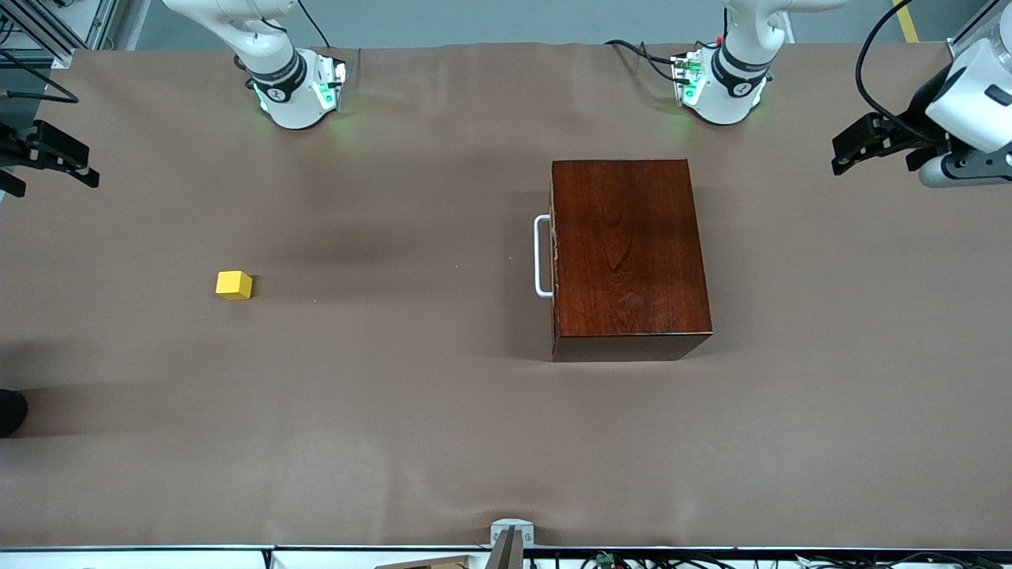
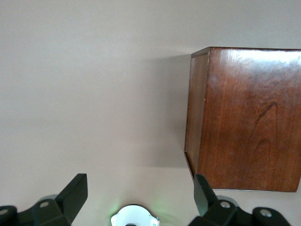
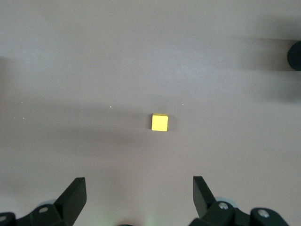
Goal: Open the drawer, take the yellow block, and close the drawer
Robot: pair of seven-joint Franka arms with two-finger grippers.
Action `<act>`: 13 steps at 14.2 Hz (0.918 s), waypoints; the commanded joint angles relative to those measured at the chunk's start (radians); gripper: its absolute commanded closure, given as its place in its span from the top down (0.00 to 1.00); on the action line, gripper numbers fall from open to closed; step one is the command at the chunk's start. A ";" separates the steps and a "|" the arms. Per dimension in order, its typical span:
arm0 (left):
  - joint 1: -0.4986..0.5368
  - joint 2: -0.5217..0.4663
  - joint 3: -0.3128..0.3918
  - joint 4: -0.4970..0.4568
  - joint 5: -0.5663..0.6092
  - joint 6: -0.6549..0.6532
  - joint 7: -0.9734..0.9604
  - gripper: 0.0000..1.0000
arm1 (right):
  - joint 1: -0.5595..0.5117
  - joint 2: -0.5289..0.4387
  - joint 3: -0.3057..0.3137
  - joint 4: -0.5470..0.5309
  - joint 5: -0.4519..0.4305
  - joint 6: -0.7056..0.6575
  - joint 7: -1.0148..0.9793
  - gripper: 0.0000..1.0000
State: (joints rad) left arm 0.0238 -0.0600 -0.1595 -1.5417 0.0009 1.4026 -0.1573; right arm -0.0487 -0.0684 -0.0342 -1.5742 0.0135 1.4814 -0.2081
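One block, one box, two arms waiting with empty grippers.

On my screens I count one yellow block (image 1: 234, 285), and it lies alone on the brown table (image 1: 395, 442), toward the right arm's end, well apart from the box. I see one dark reddish-brown wooden box (image 1: 628, 257), toward the left arm's end; its near edge reaches closer to the front camera than the block does. Its one drawer (image 1: 556, 261) is pushed in fully, and the single white handle (image 1: 541, 256) points toward the block's side of the table. Farther up, both arms wait high at the table ends. The right gripper (image 1: 49, 158) hangs over its end of the table with fingers (image 3: 75, 195) spread and holding nothing; in its wrist view the block (image 3: 159, 122) is below. The left gripper (image 1: 870, 142) is also released, fingers (image 2: 75, 193) wide, over the table beside the box (image 2: 247, 117).
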 commanded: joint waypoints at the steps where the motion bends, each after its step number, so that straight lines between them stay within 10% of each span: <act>1: 0.038 -0.095 -0.044 -0.129 0.021 0.067 0.027 1.00 | -0.002 0.009 0.005 0.022 -0.001 -0.013 0.013 1.00; 7: -0.067 -0.146 0.109 -0.189 0.011 0.115 0.070 1.00 | -0.003 0.009 0.005 0.020 0.000 -0.013 0.013 1.00; 13: -0.061 -0.101 0.106 -0.091 0.005 0.078 0.073 1.00 | -0.003 0.009 0.005 0.020 0.000 -0.015 0.013 1.00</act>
State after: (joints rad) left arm -0.0297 -0.1832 -0.0556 -1.6839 0.0037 1.5043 -0.0948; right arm -0.0487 -0.0682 -0.0337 -1.5742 0.0138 1.4814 -0.2077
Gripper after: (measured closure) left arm 0.000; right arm 0.000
